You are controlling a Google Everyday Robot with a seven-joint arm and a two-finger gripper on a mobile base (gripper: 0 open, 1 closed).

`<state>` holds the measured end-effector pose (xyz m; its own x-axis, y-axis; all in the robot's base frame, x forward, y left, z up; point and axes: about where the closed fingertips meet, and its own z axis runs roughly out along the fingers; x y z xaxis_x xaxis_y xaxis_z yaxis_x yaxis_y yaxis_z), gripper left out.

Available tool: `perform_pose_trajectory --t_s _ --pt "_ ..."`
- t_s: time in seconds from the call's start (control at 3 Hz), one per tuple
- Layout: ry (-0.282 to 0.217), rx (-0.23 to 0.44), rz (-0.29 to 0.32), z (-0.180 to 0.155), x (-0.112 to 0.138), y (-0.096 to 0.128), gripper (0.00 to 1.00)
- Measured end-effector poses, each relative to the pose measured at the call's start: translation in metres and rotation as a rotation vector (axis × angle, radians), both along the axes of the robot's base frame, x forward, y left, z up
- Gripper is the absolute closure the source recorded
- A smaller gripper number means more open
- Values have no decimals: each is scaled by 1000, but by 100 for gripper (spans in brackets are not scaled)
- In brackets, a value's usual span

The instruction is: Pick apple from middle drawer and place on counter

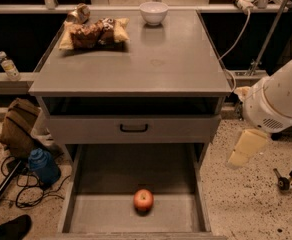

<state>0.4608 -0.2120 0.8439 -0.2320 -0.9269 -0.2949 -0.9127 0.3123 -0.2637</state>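
Note:
A small red-orange apple [143, 200] lies on the grey floor of the open middle drawer [106, 215], near its front and a little right of centre. The grey counter [166, 59] tops the cabinet above it. My white arm comes in from the right edge, and the cream-coloured gripper [246, 146] hangs beside the cabinet's right side. It is outside the drawer, to the right of the apple and above it, and holds nothing that I can see.
On the counter a white bowl [153, 11] stands at the back, with a chip bag [93, 32] and a can [78, 14] at the back left. The closed upper drawer front with a black handle [134, 128] overhangs the open drawer. Bags, a blue bottle [43, 166] and cables lie on the floor at left.

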Motion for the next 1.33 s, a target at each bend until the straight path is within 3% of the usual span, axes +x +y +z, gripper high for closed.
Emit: perform_pose_trajectory --t_s 0.33,0.67,1.0,1.33 --pt "2 -1 1 0 -1 0 0" --pt "6 44 23 -33 1 14 0" --pt "71 168 30 -121 -11 51 0" --pt "67 258 71 -182 -5 94 0"
